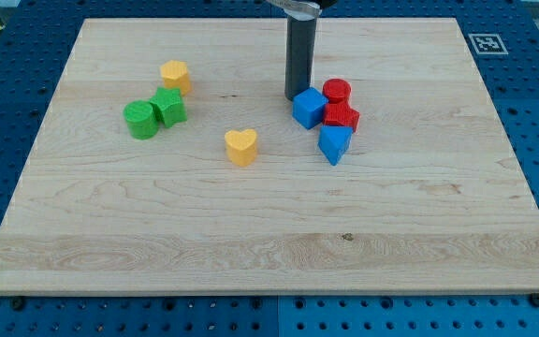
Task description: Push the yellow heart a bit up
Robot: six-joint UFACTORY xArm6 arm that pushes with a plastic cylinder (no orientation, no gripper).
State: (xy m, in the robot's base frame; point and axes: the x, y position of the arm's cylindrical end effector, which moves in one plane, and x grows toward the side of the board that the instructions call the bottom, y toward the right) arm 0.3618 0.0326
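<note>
The worktop (269, 248) is a pale wooden board, and every place below is given from the yellow heart (240, 146), which lies a little left of the board's middle, standing free with open wood all round it.

The rod comes down from the view's top, and my tip (298, 97) rests up and to the right of the heart, well apart from it, just beside the blue cube (309, 108). There are no fingers on this rig, only the bare rod, so nothing is held and nothing can open or close.

As I judge it, the push is not yet begun; this is the approach step. To send the heart up, my tip must go round to the heart's lower side and then drive toward the view's top. The straight way down passes the blue cube, so the tip should swing clear of the cluster first.

That cluster sits right of the heart: the blue cube, a red cylinder (337, 92) and a red block (342, 116) touching it, and a blue wedge-like block (334, 143) at the heart's own level.

Up and left of the heart stand a green cylinder (140, 120) and a green block (168, 107), touching, with a yellow block (175, 75) further up. The path straight above the heart looks free, so a short push should meet nothing.
</note>
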